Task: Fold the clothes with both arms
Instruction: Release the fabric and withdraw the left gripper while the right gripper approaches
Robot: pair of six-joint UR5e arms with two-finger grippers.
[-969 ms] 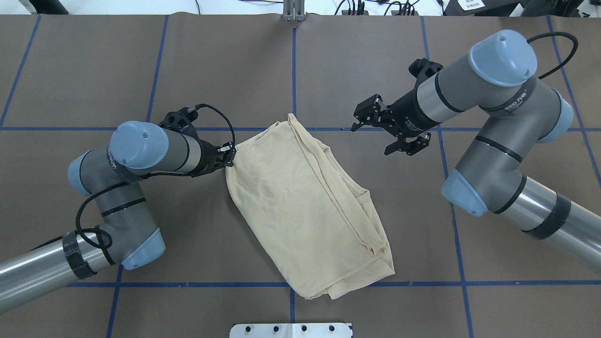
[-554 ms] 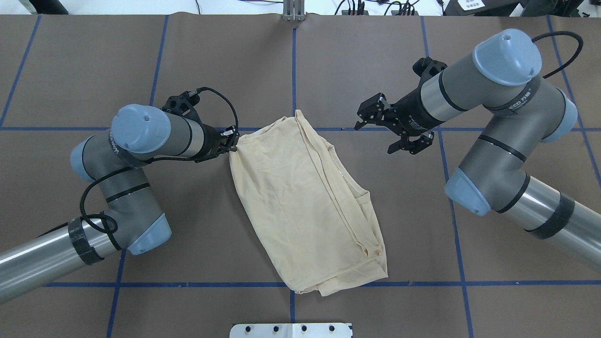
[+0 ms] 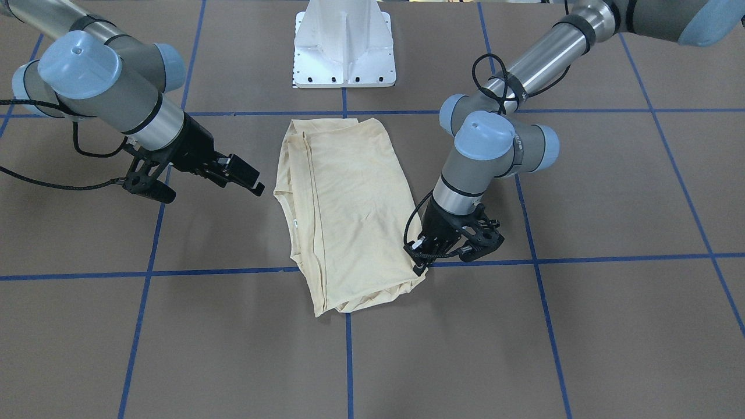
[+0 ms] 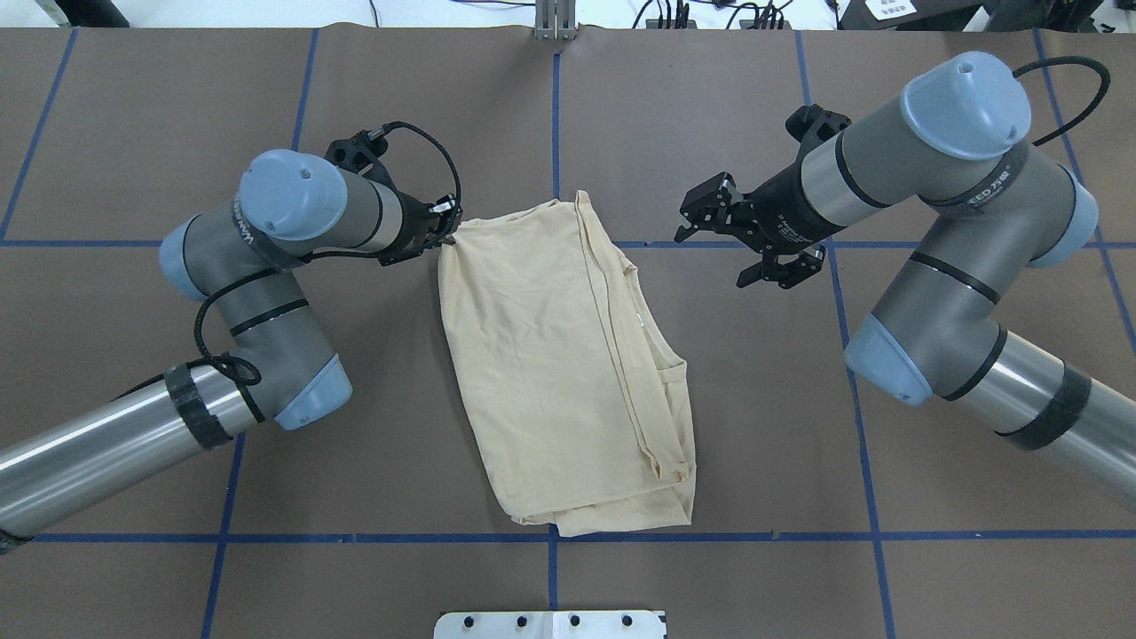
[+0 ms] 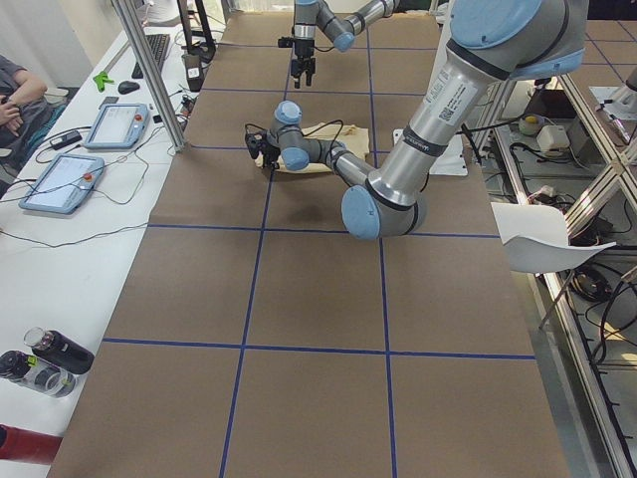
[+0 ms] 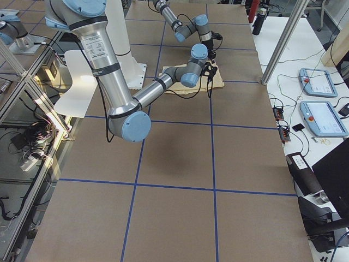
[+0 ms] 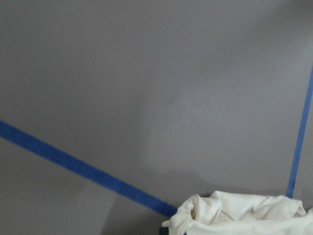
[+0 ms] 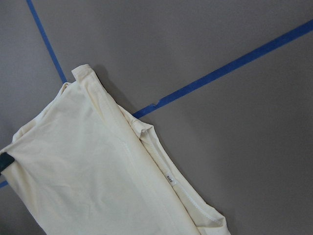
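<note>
Overhead exterior gives me the clearest read: the T-shirt [image 4: 550, 373] lies near the middle of the bench [image 4: 373, 106], slanted. It is already brought down to a layered oblong, with its sleeves out of sight, presumably tucked inside. The print does not show. The neck label [image 8: 168, 178] does, small and white, along the stacked edges on the right arm's side. My left tool [image 4: 446, 235] is pinched onto the far corner of the shirt on its own side, and the left wrist-mounted view confirms a wad of cream cloth bunched at the tool. My right tool [image 4: 713, 257] hangs spread wide with nothing in it, near the shirt's far end but apart from it. I judge the lengthwise folds done and the job past halfway. What looks left is squaring the shirt to the blue tape lines [image 4: 555, 115] and at least one crosswise fold, since the end nearest the robot is ragged with layers poking out. No bin or basket for the shirt shows in any view.
</note>
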